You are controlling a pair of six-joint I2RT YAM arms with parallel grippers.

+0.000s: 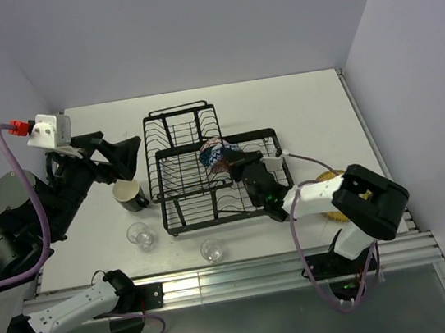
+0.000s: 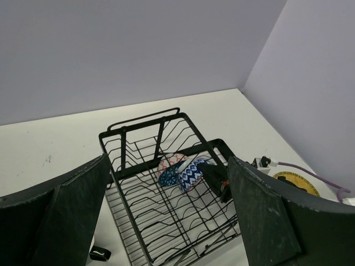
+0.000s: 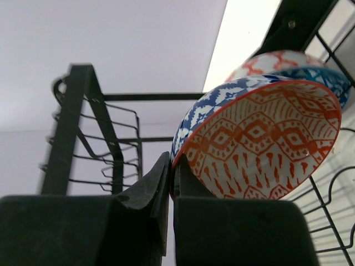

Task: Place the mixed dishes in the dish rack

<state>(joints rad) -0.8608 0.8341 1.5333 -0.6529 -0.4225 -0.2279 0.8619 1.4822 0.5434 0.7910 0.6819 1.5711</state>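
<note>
The blue patterned bowl (image 3: 260, 138), glossy with orange-red diamonds inside, sits on edge at the black wire dish rack (image 1: 170, 132), its rim pinched by the closed right fingers (image 3: 147, 191). An orange-red patterned bowl (image 3: 266, 60) leans just beyond them. White matte desk (image 1: 305, 105), pale walls. Facing the rack's free rows, the left fingers (image 2: 77, 205) gape wide and hold nothing.

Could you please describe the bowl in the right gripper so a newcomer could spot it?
In the middle of the large black wire dish rack, two patterned bowls sit side by side. The one meant is pinched at its rim by the fingers of the right gripper. This blue-and-white patterned bowl is orange-red inside, whereas its neighbour, the orange-red patterned bowl, is orange-red outside.
</note>
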